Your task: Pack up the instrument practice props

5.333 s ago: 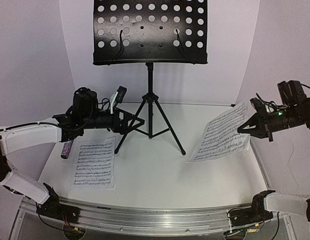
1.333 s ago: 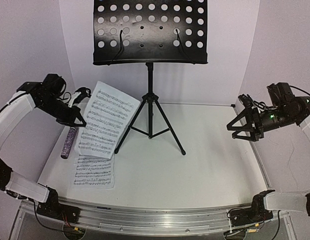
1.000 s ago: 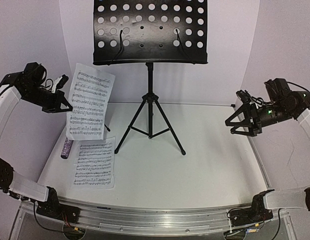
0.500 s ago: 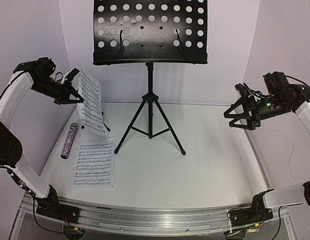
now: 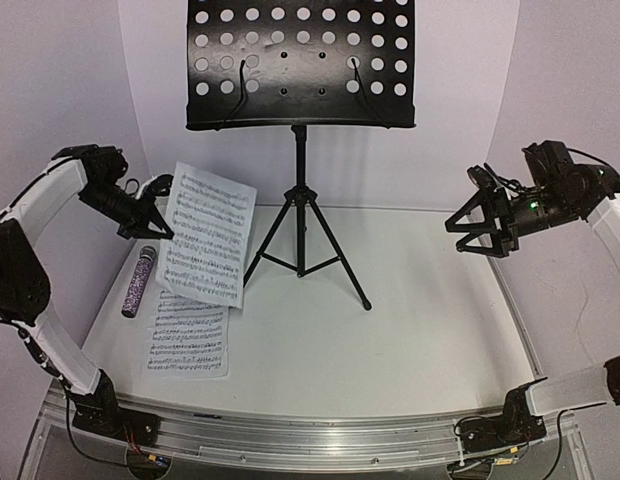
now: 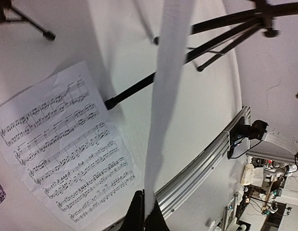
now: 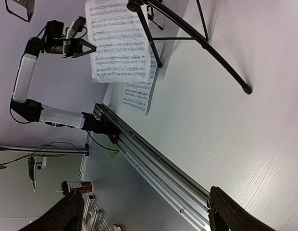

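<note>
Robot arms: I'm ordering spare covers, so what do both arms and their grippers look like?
Both the left arm and right arm have smooth white link shells joined by bulky black joints. The left gripper and right gripper are black, with tapering triangular fingers. Thin black cables loop around the wrists and bases, and a small green light glows on the right wrist.

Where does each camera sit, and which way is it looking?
Top external: above and behind the arms, looking down on the table and music stand; left tool and right tool show.
Left wrist: on the left arm, looking down past the held page, edge-on, to the flat page; its fingers show.
Right wrist: on the right arm, looking across at the left arm; its fingers show.
Shared: all see both pages.
</note>
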